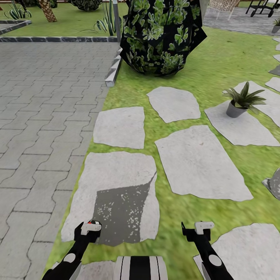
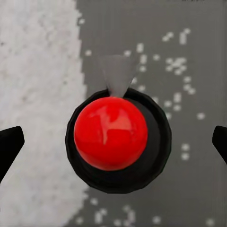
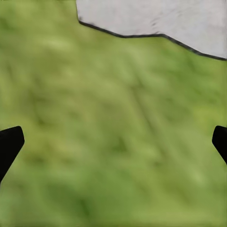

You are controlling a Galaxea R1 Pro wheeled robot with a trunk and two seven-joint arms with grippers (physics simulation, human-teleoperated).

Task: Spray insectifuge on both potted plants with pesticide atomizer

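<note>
At the far left of the head view a grey brick pavement (image 1: 42,116) fills the left third of the frame, edged at the top by a dark kerb (image 1: 58,39). Low in the frame, left of centre, the left gripper (image 1: 91,227) hangs over a shadowed patch on a stepping stone (image 1: 116,194), and a speck of red shows at it: the pesticide atomizer (image 1: 92,223). In the left wrist view the atomizer (image 2: 111,133) is seen end-on, a round red top on a dark body, lying between the two dark fingertips (image 2: 9,144), which stand wide apart at the picture's edges and do not touch it; whether the bottle stands on the stone or is carried I cannot tell. Moving right across the lawn (image 1: 217,66), I count six large flat grey stones in the middle ground, with more small ones along the right edge. At top centre stands one big dark leafy bush (image 1: 161,35). Low right of centre, the right gripper (image 1: 197,229) hovers above grass; in the right wrist view its fingertips (image 3: 9,144) are likewise spread apart, holding nothing, with one stone corner (image 3: 156,19) beyond. At the right, one potted plant (image 1: 242,100) sits on a stone, a second small one (image 1: 276,25) at the upper right corner.
</note>
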